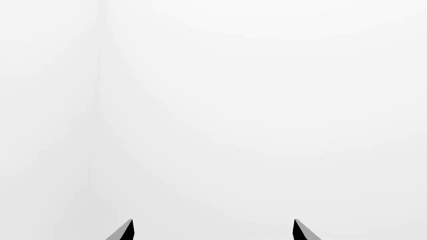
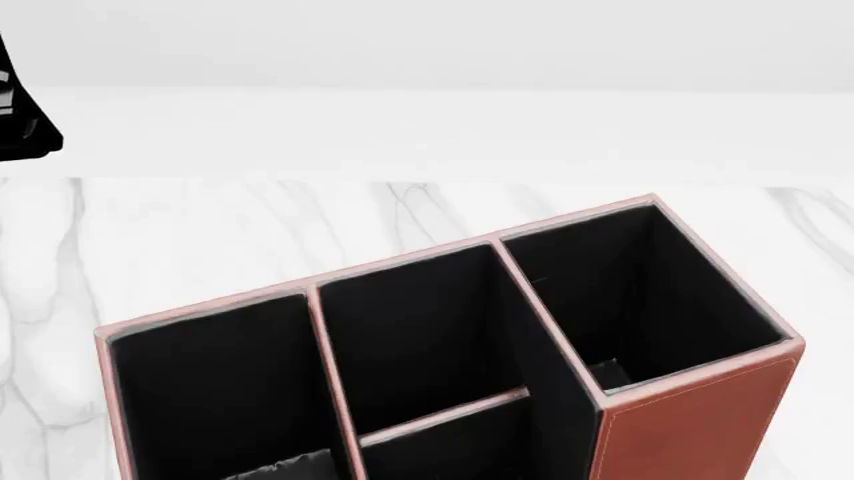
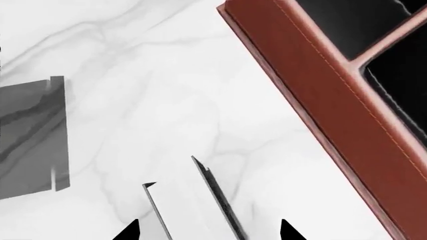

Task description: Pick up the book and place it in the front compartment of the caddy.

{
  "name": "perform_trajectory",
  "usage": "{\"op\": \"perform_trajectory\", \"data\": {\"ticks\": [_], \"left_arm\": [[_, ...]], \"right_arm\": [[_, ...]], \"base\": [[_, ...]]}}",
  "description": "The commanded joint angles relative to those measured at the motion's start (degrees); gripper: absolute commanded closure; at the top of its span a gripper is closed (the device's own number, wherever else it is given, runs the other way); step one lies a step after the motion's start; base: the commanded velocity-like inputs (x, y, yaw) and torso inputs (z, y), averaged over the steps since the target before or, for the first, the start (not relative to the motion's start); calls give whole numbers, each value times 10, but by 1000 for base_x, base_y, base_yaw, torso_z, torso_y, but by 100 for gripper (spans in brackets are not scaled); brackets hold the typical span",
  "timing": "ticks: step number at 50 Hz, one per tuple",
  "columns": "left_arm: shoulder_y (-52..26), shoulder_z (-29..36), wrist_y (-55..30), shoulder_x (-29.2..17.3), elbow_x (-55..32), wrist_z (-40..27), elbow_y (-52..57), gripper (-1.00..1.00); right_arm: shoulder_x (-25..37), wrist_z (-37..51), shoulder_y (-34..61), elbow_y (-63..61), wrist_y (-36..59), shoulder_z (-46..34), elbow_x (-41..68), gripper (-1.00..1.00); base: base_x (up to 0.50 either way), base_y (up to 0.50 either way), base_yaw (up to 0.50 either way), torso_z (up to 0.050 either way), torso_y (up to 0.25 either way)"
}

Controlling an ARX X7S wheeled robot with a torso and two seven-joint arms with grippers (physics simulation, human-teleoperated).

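Black-covered thin book (image 3: 190,210) with white page edges stands edge-on over the white marble table (image 2: 174,240), just outside the long wall of the reddish-brown leather-look caddy (image 2: 694,420). That caddy sits well short of the table's far edge, with bare marble beyond. Its small squarish front compartment (image 2: 461,455) looks snug, so the book likely goes in edge-first. The right gripper (image 3: 208,230) straddles the book, but whether it is clamped I cannot tell. The left gripper (image 1: 213,231) is spread, holding nothing.

The caddy (image 2: 694,420) stands on the surface (image 2: 160,240), filling the near right of the head view. Its long cell (image 2: 641,290) lies rightmost, two small cells (image 2: 427,330) sit left of it, and another cell (image 2: 214,390) lies leftmost. In the right wrist view the book (image 3: 217,197) stands between the right gripper (image 3: 208,231) jaws, beside the caddy wall.
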Motion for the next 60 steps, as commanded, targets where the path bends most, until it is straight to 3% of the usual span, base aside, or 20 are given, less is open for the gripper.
{"op": "perform_trajectory", "data": {"ticks": [1,33,34,51,60], "left_arm": [[0,0,1,-2,-2,-2,-1,-100],[2,2,5,-5,-6,-6,-3,-100],[2,2,6,-5,-6,-7,-4,-100],[1,2,5,-6,-10,-10,-3,-100],[1,2,6,-8,-11,-11,-5,-100]], "right_arm": [[-6,-3,-3,11,-5,-22,-14,-100],[-8,3,-21,28,-17,-55,-30,-100],[-8,4,-22,28,-18,-55,-30,100],[-3,1,-15,23,-40,-40,-24,100],[-4,6,12,6,-26,4,12,100]], "base": [[0,0,0,0,0],[0,0,0,0,0],[0,0,0,0,0],[0,0,0,0,0],[0,0,0,0,0]]}}
